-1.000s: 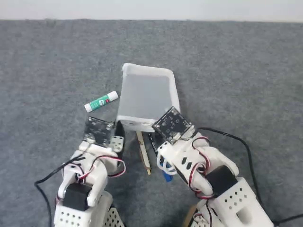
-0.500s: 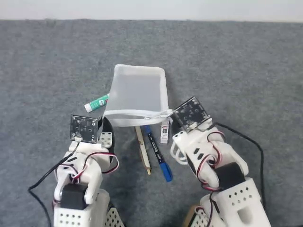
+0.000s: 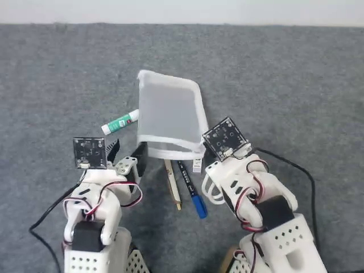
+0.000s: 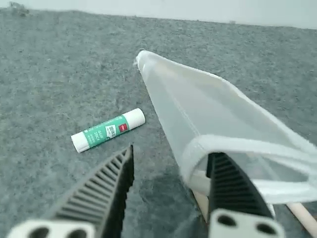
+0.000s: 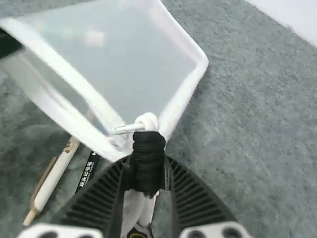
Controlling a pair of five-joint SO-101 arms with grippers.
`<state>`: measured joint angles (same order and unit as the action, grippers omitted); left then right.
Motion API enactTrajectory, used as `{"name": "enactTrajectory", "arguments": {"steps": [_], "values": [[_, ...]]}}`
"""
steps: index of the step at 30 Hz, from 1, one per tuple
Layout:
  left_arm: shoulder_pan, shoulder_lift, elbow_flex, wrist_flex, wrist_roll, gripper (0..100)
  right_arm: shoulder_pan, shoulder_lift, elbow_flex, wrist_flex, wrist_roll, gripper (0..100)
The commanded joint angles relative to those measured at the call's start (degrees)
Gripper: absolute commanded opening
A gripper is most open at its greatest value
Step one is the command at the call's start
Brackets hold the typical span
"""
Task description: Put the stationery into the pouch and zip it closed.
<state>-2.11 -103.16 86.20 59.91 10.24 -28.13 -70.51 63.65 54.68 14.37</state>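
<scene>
Here, my left tool [image 4: 173,154] gapes wide at the mouth of the one white pouch [image 3: 170,111]. My right tool [image 5: 146,163] pinches its black zip cord [image 5: 147,148]. Two pens lie on the table [image 3: 284,85] between us: a pale pen [image 3: 172,185] and a blue-capped pen [image 3: 191,192]. Farther out, a single glue stick [image 3: 120,122] sits just beside the pouch.

The white pouch [image 3: 169,114] is held up by my right tool, glue stick [image 3: 120,121] just beside it, pens [image 3: 190,187] at its mouth.

A grey, short-pile carpet [image 3: 296,85] covers the whole work surface, and a pale wall [image 3: 182,11] runs as a narrow strip along its far edge.
</scene>
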Motion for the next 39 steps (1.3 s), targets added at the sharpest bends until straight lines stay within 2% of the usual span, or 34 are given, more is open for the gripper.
{"name": "enactTrajectory", "arguments": {"steps": [1, 6, 13, 17, 27, 32, 39], "values": [[0.0, -0.6, -2.0, -0.6, 0.2, 25, -2.1, -2.6, -6.7, 2.6, 0.5, 0.6], [0.0, -0.5, -0.3, -3.0, 0.2, 25, -5.8, -3.4, -9.2, 6.1, 0.5, 0.6], [0.3, -0.5, 0.7, -3.0, -2.5, 25, -7.9, -13.9, -9.5, 9.7, 0.7, 0.6], [0.4, -0.5, 0.7, -3.1, -2.8, 21, -11.9, -16.6, -9.5, 11.5, 0.7, 0.6], [0.4, -0.5, -0.6, -2.6, -5.5, 1, -11.9, -16.5, -9.1, 11.6, 0.6, 1.5], [-0.1, -0.6, -2.0, -0.5, -6.8, 1, -11.7, -16.4, -9.1, 12.7, 0.6, 14.7], [-3.2, -0.6, -4.0, 0.9, -6.7, 1, -7.9, -16.4, -9.1, 12.9, 0.6, 14.9]]}}
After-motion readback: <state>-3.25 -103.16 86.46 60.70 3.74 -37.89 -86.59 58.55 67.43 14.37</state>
